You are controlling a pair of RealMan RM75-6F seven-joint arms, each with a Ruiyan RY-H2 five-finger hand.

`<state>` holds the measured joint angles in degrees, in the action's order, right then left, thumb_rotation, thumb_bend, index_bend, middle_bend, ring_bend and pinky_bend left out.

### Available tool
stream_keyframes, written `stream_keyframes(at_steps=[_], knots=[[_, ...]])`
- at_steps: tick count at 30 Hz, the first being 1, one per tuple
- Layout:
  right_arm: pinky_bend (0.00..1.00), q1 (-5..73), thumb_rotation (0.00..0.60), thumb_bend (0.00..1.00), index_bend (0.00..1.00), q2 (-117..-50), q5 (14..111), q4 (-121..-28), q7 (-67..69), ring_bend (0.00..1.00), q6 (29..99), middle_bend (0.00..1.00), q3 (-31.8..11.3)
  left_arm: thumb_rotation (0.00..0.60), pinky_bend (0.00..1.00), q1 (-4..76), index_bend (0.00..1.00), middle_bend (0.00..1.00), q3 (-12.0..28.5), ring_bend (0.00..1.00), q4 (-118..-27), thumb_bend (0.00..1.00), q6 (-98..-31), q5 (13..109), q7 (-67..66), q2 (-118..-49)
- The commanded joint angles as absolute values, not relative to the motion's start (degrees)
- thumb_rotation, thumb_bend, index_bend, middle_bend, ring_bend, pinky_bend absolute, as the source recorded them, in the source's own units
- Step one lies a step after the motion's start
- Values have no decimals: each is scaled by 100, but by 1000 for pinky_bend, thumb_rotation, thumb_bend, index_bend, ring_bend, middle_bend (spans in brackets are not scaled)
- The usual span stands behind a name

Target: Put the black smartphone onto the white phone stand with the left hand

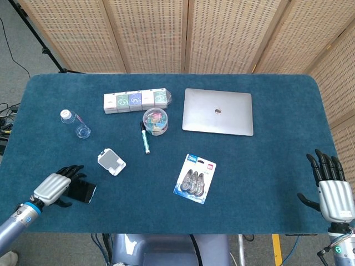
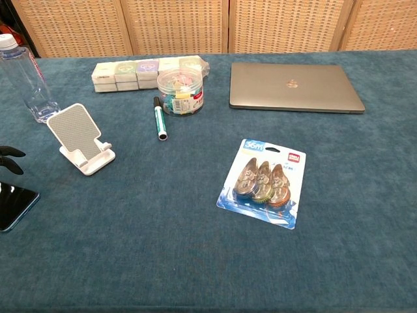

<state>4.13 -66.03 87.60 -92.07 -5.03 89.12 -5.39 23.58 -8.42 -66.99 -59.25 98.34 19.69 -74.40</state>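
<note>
The black smartphone [image 1: 84, 192] lies flat near the table's front left corner; the chest view catches one end of the smartphone [image 2: 14, 207] at its left edge. My left hand [image 1: 55, 187] is down over the phone's left half, fingers spread toward the stand, and whether it touches the phone I cannot tell. Only the dark fingertips [image 2: 9, 158] of this hand reach into the chest view. The white phone stand [image 1: 111, 161] stands upright just right of and beyond the phone, also seen as the stand [image 2: 81, 138] in the chest view. My right hand [image 1: 331, 187] hovers open above the front right edge.
A clear water bottle [image 2: 25, 78] stands behind the stand. Further back are a row of small boxes [image 1: 136, 100], a jar of clips [image 1: 155, 121], a green marker [image 1: 145, 137] and a closed laptop [image 1: 218, 111]. A blister pack [image 1: 194, 178] lies mid-table.
</note>
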Motion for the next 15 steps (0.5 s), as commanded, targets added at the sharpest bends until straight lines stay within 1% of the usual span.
stream_keyframes(at_steps=[1, 6, 9, 13, 15], knots=[[0, 413, 600, 0, 0, -6600, 8733, -9210, -502, 0, 8904, 0, -550, 600, 138, 2403, 217, 95, -870, 16, -6651, 0, -5864, 9816, 2022, -7480], [0, 424, 600, 0, 0, -6590, 8670, -9216, -463, 0, 8852, 0, -565, 600, 143, 2494, 217, 95, -955, 16, -6525, 1, -5760, 9819, 2202, -7536], [0, 429, 600, 0, 0, -6588, 8660, -9219, -458, 0, 8834, 0, -564, 600, 190, 2513, 222, 97, -977, 23, -6480, 6, -5777, 9819, 2263, -7570], [0, 439, 600, 0, 0, -6586, 8630, -9212, -437, 0, 8793, 0, -566, 600, 235, 2507, 273, 135, -983, 75, -6369, 18, -5879, 9801, 2323, -7653], [0, 439, 600, 0, 0, -6581, 8616, -9215, -429, 0, 8783, 0, -567, 600, 267, 2488, 334, 188, -989, 121, -6294, 34, -5939, 9792, 2327, -7703]])
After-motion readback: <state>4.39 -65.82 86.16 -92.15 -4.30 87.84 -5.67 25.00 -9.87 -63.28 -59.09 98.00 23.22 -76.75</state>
